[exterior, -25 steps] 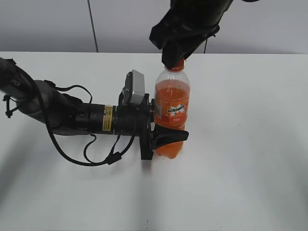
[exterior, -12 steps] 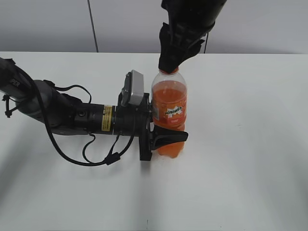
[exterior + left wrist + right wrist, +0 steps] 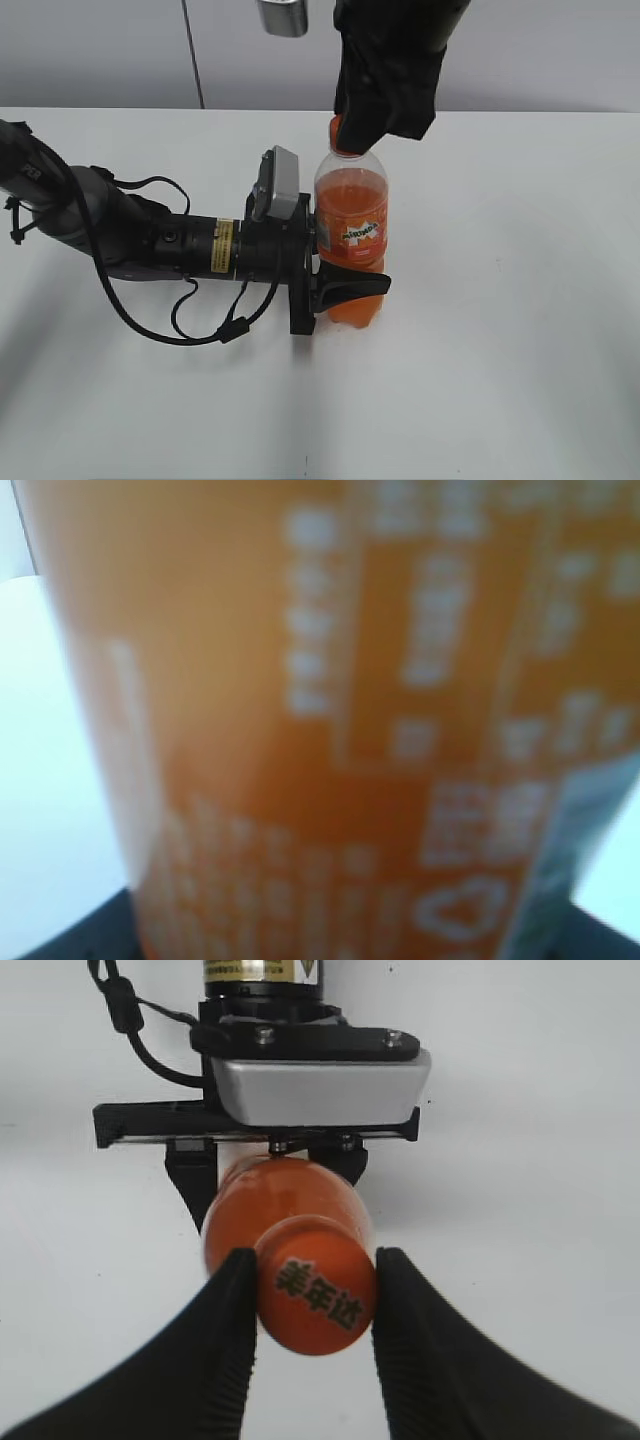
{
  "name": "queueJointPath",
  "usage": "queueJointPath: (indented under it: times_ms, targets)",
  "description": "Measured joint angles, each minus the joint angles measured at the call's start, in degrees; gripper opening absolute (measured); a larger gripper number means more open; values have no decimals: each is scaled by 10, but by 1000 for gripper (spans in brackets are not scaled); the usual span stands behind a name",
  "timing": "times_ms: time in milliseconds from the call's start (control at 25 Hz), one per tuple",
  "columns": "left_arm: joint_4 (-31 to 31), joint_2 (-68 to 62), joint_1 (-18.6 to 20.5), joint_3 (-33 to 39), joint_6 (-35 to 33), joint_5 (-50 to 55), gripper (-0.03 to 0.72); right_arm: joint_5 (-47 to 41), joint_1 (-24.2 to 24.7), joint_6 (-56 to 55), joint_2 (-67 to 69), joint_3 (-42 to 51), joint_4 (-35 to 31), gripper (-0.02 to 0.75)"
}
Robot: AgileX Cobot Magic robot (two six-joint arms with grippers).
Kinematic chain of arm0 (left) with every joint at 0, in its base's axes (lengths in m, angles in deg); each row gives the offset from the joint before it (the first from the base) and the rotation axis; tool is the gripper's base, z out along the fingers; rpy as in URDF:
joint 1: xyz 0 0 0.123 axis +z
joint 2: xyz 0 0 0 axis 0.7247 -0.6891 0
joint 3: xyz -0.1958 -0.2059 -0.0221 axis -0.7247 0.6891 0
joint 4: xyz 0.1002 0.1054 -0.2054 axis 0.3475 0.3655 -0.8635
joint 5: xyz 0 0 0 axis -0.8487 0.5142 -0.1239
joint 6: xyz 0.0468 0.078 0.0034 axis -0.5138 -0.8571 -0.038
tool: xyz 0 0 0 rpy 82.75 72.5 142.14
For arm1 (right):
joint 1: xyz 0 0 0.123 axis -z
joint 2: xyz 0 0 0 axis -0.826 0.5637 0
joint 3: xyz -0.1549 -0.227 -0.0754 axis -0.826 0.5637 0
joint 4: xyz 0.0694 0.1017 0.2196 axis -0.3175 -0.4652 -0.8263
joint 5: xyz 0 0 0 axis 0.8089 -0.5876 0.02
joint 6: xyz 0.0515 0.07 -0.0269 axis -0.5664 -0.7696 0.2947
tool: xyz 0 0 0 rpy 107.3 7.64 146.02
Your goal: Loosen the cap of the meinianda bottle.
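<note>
The meinianda bottle (image 3: pixel 350 215) stands upright on the white table, full of orange drink. My left gripper (image 3: pixel 345 287) lies level at table height and is shut on the bottle's lower body; in the left wrist view the blurred orange label (image 3: pixel 330 710) fills the frame. From above, my right gripper (image 3: pixel 362 122) is shut on the cap (image 3: pixel 338 130). In the right wrist view both black ribbed fingers (image 3: pixel 225 1310) press the sides of the orange cap (image 3: pixel 317 1298), with the bottle's shoulder (image 3: pixel 290 1195) below.
The left arm (image 3: pixel 150 240) and its looping cable (image 3: pixel 200 325) lie across the table (image 3: pixel 500 350) on the left side. A grey wall stands behind the table's far edge. Bare tabletop lies right of the bottle and in front of it.
The right gripper has turned about the cap while staying shut on it; its wrist camera now shows at the upper left. The bottle shifted slightly left early on. The left arm stayed put.
</note>
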Motion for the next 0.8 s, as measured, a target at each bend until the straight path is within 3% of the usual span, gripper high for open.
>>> queueJointPath:
  times_ms: [800]
  targets:
    - [5, 0, 0, 0, 0, 0, 390, -3, 0, 332, 0, -1, -2, 269]
